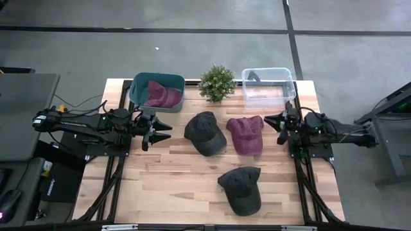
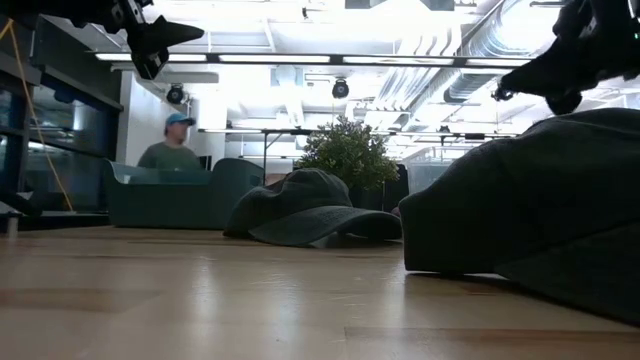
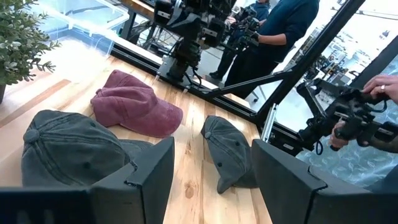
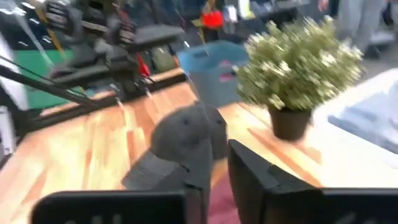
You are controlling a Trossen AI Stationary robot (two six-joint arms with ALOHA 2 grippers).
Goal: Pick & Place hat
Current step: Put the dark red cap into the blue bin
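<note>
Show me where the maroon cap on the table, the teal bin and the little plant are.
maroon cap (image 1: 246, 135), high view, middle of its crown
teal bin (image 1: 136, 88), high view, its left wall
plant (image 1: 216, 82), high view, centre of its foliage

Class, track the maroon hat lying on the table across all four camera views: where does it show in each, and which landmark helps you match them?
High view: maroon hat at centre-right, beside the right gripper.
Low view: cannot tell; dark hats block it.
Left wrist view: maroon hat left of centre.
Right wrist view: only a maroon sliver low, between the fingers.
Shared landmark: the potted plant.
</note>
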